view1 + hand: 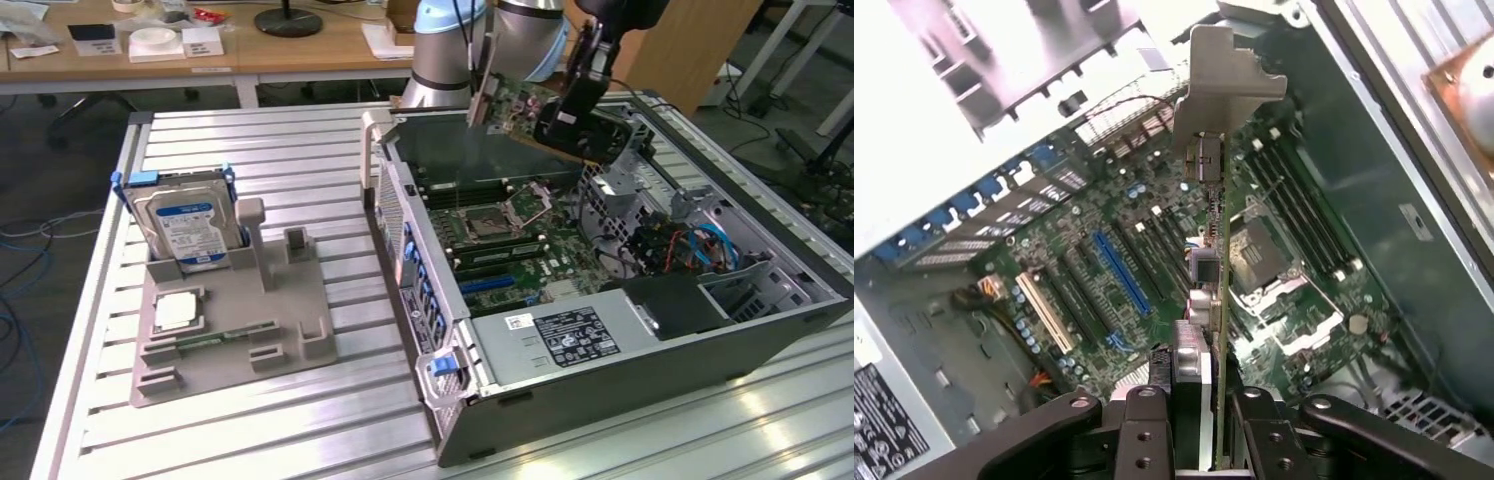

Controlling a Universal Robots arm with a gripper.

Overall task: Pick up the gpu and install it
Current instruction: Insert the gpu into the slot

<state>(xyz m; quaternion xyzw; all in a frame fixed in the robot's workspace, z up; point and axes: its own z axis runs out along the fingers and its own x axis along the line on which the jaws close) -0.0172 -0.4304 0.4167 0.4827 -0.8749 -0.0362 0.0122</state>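
Overhead, the gripper (pixel 1202 405) clamps the gpu (pixel 1220 240) above the motherboard (pixel 1154 195), blue slot (pixel 1122 272) and CPU socket (pixel 1256 255) below.

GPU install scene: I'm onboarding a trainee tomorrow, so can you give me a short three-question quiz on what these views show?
1. True or false: the gpu is already seated in a slot of the motherboard.
2. What stands on edge in the grey holder at the exterior view's left? A) hard drive B) cooling fan C) power supply
3. Fill in: the hand is shut on the ____.

Key
1. False: it hangs in the air above the open computer case.
2. A
3. gpu
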